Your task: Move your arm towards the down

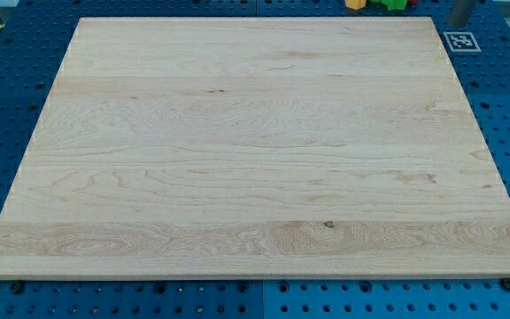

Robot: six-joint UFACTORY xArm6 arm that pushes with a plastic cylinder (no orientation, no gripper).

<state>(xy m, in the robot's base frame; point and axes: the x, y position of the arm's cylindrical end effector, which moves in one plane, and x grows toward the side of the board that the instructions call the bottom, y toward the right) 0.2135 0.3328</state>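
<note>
My tip (pixel 458 21) shows at the view's top right, just past the wooden board's (pixel 255 151) top right corner; only a short grey piece of the rod is in view. At the view's top edge, beyond the board, a yellow-orange block (pixel 355 3) and a green block (pixel 393 3) are cut off by the frame, so their shapes cannot be made out. My tip is to the right of both, apart from them. No block lies on the board.
A black-and-white square marker (pixel 461 41) sits on the blue perforated table (pixel 503 106) just below my tip. The blue table surrounds the board on all sides.
</note>
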